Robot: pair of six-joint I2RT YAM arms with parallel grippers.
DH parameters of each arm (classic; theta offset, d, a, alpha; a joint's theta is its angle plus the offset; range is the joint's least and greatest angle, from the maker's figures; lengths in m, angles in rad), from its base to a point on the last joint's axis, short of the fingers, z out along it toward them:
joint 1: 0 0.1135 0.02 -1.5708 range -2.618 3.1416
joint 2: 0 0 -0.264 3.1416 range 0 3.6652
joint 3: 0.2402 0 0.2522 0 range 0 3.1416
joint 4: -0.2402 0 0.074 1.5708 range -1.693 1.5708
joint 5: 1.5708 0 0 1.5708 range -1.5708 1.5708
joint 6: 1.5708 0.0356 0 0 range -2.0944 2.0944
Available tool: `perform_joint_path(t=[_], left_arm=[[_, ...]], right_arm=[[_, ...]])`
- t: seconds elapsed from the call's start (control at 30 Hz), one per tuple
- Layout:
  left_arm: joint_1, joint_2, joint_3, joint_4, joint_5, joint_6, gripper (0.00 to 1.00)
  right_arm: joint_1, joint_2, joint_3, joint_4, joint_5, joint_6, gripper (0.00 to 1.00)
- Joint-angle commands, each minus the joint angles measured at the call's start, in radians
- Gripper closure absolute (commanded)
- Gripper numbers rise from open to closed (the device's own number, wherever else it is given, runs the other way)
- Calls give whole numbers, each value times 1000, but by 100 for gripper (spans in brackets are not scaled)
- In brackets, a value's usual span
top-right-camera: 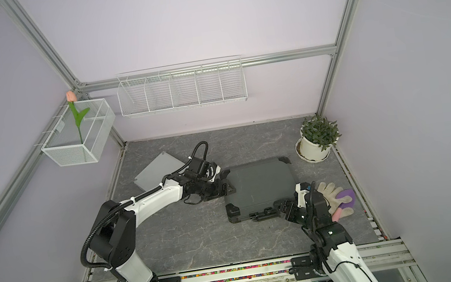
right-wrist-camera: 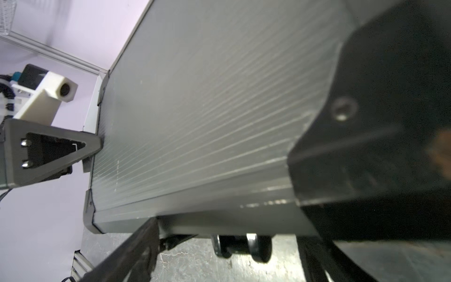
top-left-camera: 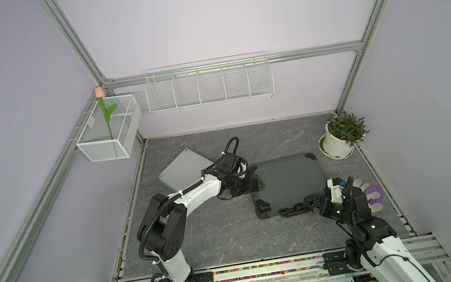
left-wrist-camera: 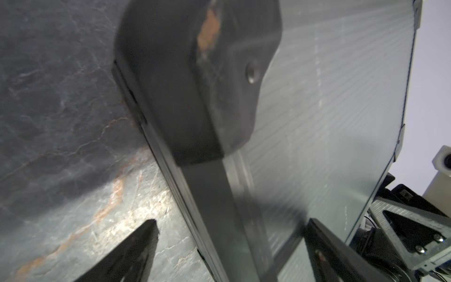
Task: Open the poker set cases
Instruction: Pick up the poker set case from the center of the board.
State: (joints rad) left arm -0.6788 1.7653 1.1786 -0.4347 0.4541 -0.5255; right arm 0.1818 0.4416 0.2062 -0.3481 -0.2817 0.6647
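Observation:
The larger dark grey case (top-left-camera: 290,182) lies flat and closed at mid-table in both top views (top-right-camera: 260,183). Its handle (top-left-camera: 293,209) is on the near edge. My left gripper (top-left-camera: 255,184) is open at the case's left edge; in the left wrist view (left-wrist-camera: 229,224) that edge runs between the wide-apart jaws, one finger (left-wrist-camera: 136,251) over the table. My right gripper (top-left-camera: 312,203) is open at the near right corner, straddling the front edge and a black fitting (right-wrist-camera: 241,246). The silver ribbed case (top-left-camera: 183,168) lies flat behind my left arm, partly hidden.
A potted plant (top-left-camera: 343,135) stands at the back right. A pale glove (top-left-camera: 367,190) and a purple object (top-left-camera: 375,189) lie right of my right arm. A wire basket with a tulip (top-left-camera: 109,131) and a wire shelf (top-left-camera: 209,85) hang on the walls.

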Motion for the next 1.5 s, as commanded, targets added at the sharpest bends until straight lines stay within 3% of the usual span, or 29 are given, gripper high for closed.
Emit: perform_joint_path(t=[0.0, 0.17, 0.3, 0.5, 0.8, 1.1, 1.47], left_arm=[[19, 67, 34, -67, -48, 25, 6], [24, 108, 80, -62, -43, 36, 6], [34, 132, 122, -73, -42, 41, 7], [35, 129, 141, -83, -41, 44, 7], [36, 125, 154, -108, -59, 62, 7], [36, 102, 180, -147, -99, 83, 7], [-20, -123, 136, -145, -378, 222, 8]], right_arm=[[-7, -1, -51, 186, -98, -35, 12], [-8, 16, -31, 192, -205, -117, 12], [-10, 50, -31, 220, -300, -104, 10], [-10, 22, -57, 161, -252, 12, 0], [-10, -102, -67, 17, -315, 52, 8], [-10, -101, -41, -118, -310, 64, 11], [-10, -75, -31, -101, -308, 99, 21]])
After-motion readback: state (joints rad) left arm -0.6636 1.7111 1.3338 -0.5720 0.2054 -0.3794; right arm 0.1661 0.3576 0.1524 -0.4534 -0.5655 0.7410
